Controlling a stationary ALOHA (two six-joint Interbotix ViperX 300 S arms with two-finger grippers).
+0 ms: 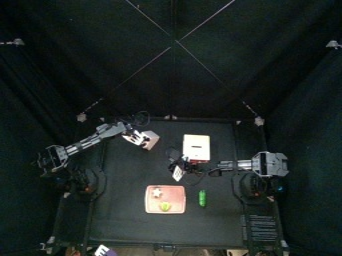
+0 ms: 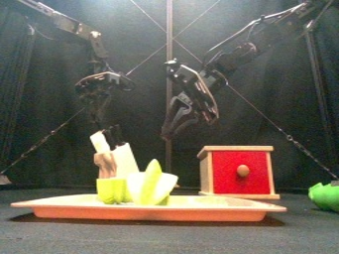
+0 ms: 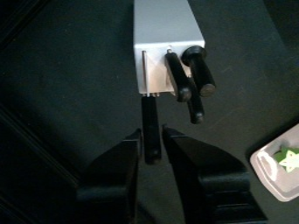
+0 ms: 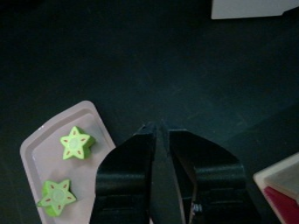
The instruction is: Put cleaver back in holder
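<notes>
The holder [image 3: 170, 35] is a small grey-and-white block, left of the table's middle in the top view [image 1: 148, 140] and behind the tray in the front view [image 2: 103, 149]. Black handles stick out of it. The cleaver's thin black handle [image 3: 149, 122] comes out of a side slot and lines up with the narrow gap between my left gripper's [image 3: 152, 133] jaws. In the front view the left gripper [image 2: 102, 94] hangs just above the handles, holding nothing. My right gripper [image 4: 162, 131] is shut and empty, above the table beside the pink tray [image 4: 65, 166].
A white box with a red edge [image 1: 198, 148] stands right of the holder; it also shows in the front view [image 2: 239, 171]. The pink tray [image 1: 164, 198] with green star pieces lies at the front. A small green object [image 1: 202, 200] lies right of the tray.
</notes>
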